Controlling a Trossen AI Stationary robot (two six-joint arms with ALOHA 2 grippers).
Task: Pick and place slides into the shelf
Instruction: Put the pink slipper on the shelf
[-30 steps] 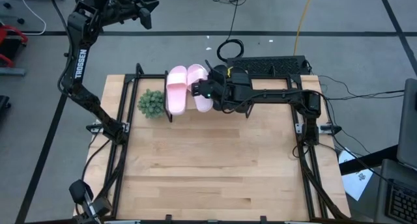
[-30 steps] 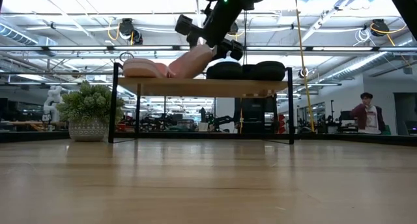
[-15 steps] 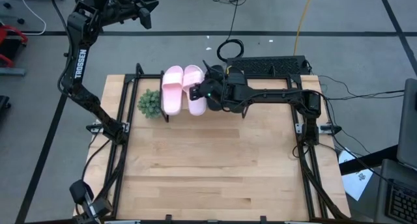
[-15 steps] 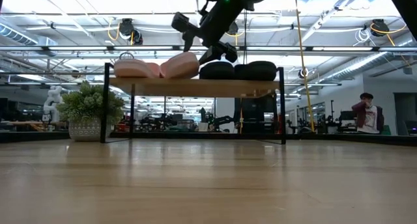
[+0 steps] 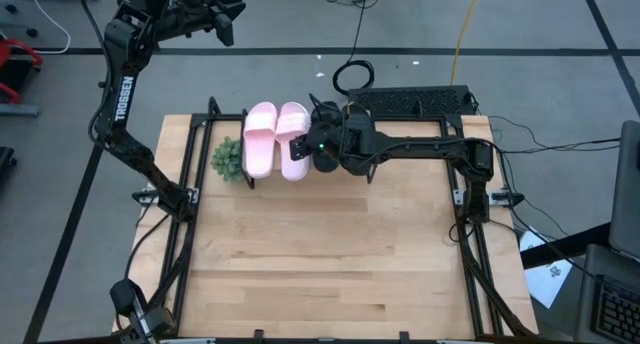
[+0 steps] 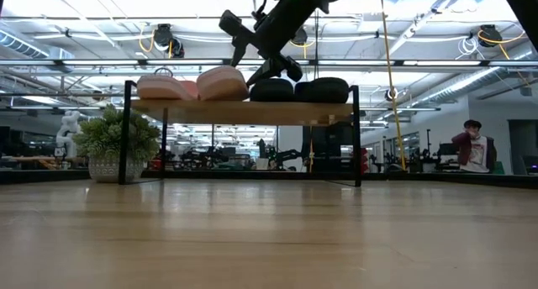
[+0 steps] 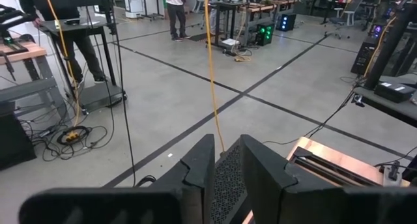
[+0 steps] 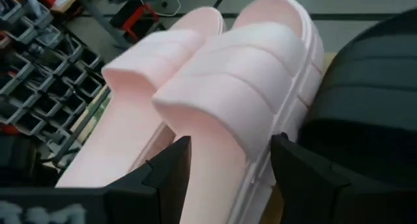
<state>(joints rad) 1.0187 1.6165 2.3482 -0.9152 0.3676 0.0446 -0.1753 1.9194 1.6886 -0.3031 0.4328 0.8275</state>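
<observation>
The shelf (image 6: 252, 111) stands at the table's far side. On its top lie two pink slides (image 5: 262, 139) (image 5: 293, 139) and, to their right, two black slides (image 6: 273, 89) (image 6: 324, 89), each resting on its sole. My right gripper (image 8: 228, 152) reaches in from the table's right and is shut on the pink slide (image 8: 241, 87) next to the black ones. Its twin (image 8: 150, 87) lies alongside. My left gripper (image 7: 228, 178) hangs high beyond the far left corner, a narrow gap between its fingers and nothing in it. My right gripper pinches the right-hand pink slide by the right-hand edge of the sole (image 8: 260, 152), beside the strap. The fingers come slanting down from the table's right. The slide lies flat on the shelf top.
A small potted plant (image 5: 228, 159) stands on the table just left of the shelf. A black flat device (image 5: 410, 99) lies at the far edge behind my right arm. The wide wooden tabletop (image 5: 330, 254) stretches toward the near edge. A person (image 6: 475, 146) stands far off in the room.
My right gripper has moved toward the table's left with the pink slide. The slide was tilted against the shelf top and now lies flat beside its twin. The whole shelf, with all its slides, has slid toward the left, closer to the plant.
</observation>
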